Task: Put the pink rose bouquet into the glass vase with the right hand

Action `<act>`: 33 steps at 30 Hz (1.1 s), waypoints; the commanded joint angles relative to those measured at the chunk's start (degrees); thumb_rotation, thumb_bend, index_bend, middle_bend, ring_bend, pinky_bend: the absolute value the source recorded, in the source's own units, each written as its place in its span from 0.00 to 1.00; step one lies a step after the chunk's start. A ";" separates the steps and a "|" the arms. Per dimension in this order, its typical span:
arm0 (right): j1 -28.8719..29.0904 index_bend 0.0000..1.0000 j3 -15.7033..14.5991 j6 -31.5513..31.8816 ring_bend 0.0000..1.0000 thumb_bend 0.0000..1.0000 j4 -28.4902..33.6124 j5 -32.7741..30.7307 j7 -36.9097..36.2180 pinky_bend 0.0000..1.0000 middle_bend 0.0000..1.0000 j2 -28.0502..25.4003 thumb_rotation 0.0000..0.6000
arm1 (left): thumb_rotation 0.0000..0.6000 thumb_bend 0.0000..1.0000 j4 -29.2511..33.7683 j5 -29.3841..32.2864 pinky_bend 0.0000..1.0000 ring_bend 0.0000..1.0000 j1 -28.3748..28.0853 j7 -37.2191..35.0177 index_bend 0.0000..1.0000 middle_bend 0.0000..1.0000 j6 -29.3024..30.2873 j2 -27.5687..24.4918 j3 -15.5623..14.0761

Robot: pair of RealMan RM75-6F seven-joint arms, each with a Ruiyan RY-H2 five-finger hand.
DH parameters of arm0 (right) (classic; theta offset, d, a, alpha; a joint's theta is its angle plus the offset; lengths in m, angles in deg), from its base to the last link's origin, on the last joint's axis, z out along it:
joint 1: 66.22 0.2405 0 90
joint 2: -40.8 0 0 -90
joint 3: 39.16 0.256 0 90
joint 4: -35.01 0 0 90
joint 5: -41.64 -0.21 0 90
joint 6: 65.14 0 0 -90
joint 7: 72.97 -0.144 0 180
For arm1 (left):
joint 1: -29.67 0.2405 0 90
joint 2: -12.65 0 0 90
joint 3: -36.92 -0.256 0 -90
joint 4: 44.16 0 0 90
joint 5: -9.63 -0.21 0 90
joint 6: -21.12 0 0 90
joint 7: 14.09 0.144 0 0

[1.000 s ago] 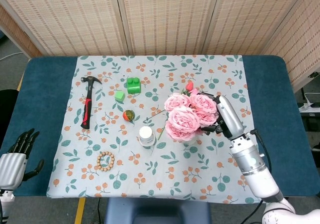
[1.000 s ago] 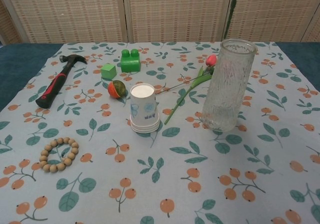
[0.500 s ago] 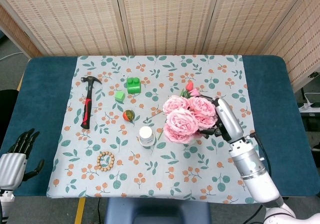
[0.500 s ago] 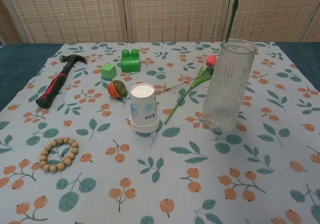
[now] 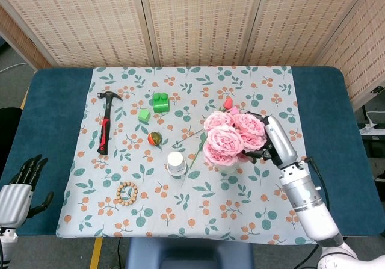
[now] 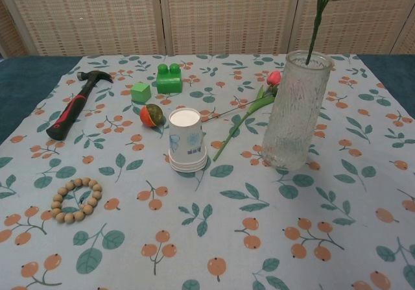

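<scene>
- A floral cloth [image 5: 198, 221] covers the blue table [image 5: 54, 100].
- The right hand [image 5: 272, 141] grips the bouquet [image 5: 231, 136] above the vase [image 6: 295, 111]; its stem tips reach the rim.
- The left hand [image 5: 18, 188] hangs spread and empty over the table's left end.

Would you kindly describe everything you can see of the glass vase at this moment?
The glass vase is a tall, clear cylinder with a textured, frosted-looking wall and an open round rim. It stands upright on the floral tablecloth, right of the paper cup. A green stem of the pink rose bouquet reaches down to its mouth. The right hand holds the bouquet above it. A single red flower lies just behind its left side. In the head view the blooms hide it.
</scene>
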State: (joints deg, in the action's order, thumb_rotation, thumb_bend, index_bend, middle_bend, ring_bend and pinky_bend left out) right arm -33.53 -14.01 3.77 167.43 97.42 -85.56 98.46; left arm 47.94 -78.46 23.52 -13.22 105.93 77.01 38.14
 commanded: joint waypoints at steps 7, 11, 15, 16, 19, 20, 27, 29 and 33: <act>-0.61 0.86 -1.03 -1.54 0.95 0.53 -3.45 -0.06 -2.74 1.00 1.00 1.16 1.00 | 1.00 0.37 -0.05 -0.03 0.29 0.05 0.00 0.05 0.01 0.02 -0.01 0.02 -0.02; -0.41 0.86 -1.79 -4.41 0.95 0.53 -7.91 -0.81 -5.76 1.00 1.00 2.66 1.00 | 1.00 0.37 -0.05 0.08 0.29 0.05 -0.04 0.06 0.01 0.02 -0.13 0.03 0.02; -0.49 0.86 -2.38 -6.62 0.95 0.53 -11.03 -0.71 -8.22 1.00 1.00 3.75 1.00 | 1.00 0.37 -0.05 0.00 0.29 0.05 -0.03 0.00 0.01 0.02 -0.06 0.00 0.00; -0.56 0.86 -2.54 -7.39 0.95 0.53 -11.92 -0.81 -9.13 1.00 1.00 4.02 1.00 | 1.00 0.37 0.00 -0.05 0.29 0.05 -0.01 0.00 0.01 0.02 0.00 -0.02 -0.01; -0.70 0.78 -2.89 -9.71 0.95 0.53 -14.47 -0.74 -11.84 1.00 1.00 4.71 1.00 | 1.00 0.37 -0.04 -0.12 0.29 0.05 0.04 -0.11 0.01 0.02 0.12 -0.03 -0.03; -0.76 0.74 -3.05 -10.59 0.95 0.51 -15.31 -0.50 -12.78 1.00 1.00 4.87 1.00 | 1.00 0.37 -0.07 -0.12 0.29 0.05 0.04 -0.13 0.01 0.02 0.12 -0.03 -0.02; -1.15 0.37 -3.78 -17.13 0.94 0.18 -21.51 2.91 -20.61 1.00 1.00 5.87 1.00 | 1.00 0.37 -0.18 0.10 0.29 0.05 -0.01 -0.12 0.01 0.02 0.04 0.01 0.11; -1.30 0.29 -3.90 -17.93 0.94 0.12 -22.48 4.08 -21.93 1.00 1.00 6.04 1.00 | 1.00 0.37 -0.20 0.13 0.29 0.05 0.03 -0.13 0.01 0.02 0.07 -0.01 0.10; -1.85 0.20 -4.18 -18.35 0.94 0.07 -23.53 6.66 -23.57 1.00 1.00 6.05 1.00 | 1.00 0.37 -0.26 0.13 0.29 0.05 0.00 -0.13 0.01 0.02 0.00 0.03 0.09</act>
State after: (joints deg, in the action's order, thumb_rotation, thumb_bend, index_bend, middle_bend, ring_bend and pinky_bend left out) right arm -35.10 -18.00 -14.30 144.34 103.35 -108.66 104.42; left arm 47.67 -78.33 23.52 -13.34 105.92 77.05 38.23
